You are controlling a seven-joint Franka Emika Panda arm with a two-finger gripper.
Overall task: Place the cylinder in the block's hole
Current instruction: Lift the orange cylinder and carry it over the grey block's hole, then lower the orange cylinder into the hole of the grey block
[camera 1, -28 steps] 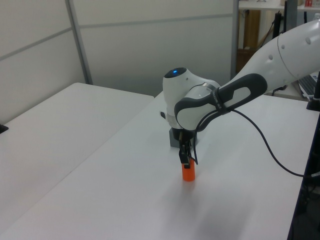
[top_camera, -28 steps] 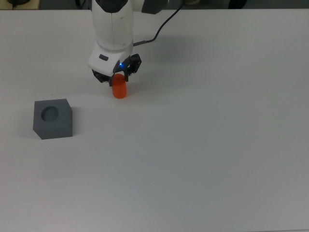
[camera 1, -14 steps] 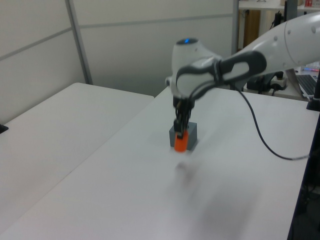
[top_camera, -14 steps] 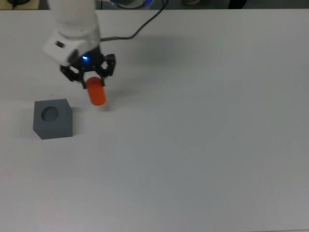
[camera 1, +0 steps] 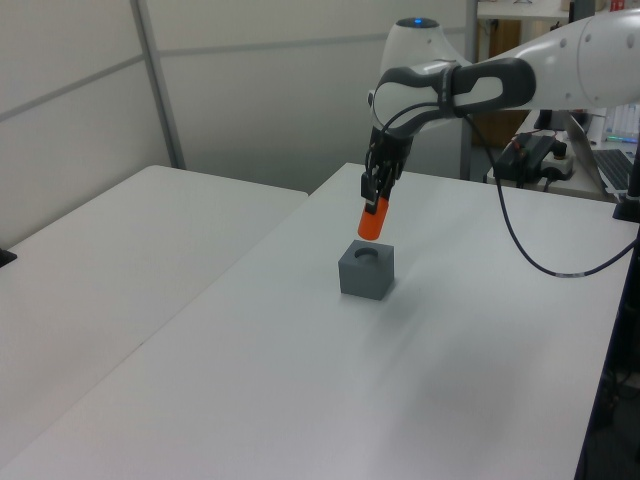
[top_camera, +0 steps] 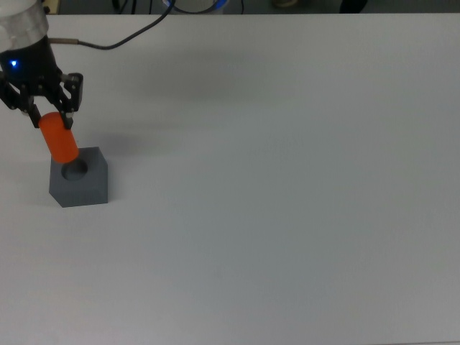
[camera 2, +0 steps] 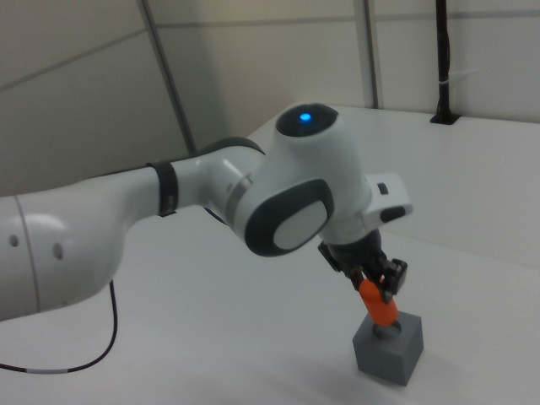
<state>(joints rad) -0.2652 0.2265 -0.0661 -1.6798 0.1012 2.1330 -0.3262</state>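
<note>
Cylinder (camera 1: 371,223) hung clear of the surface (top_camera: 287,187), clamped at its upper end in your tool (camera 1: 375,195), so its free lower end pointed down over the hole (camera 1: 368,256) in the block (camera 1: 366,271), apparently ready to be lowered in.

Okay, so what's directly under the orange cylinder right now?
The grey block sits under the cylinder, its hole facing up. The left view shows a gap between them; the gripper holds the cylinder tilted. The hole's bottom cannot be seen.
</note>
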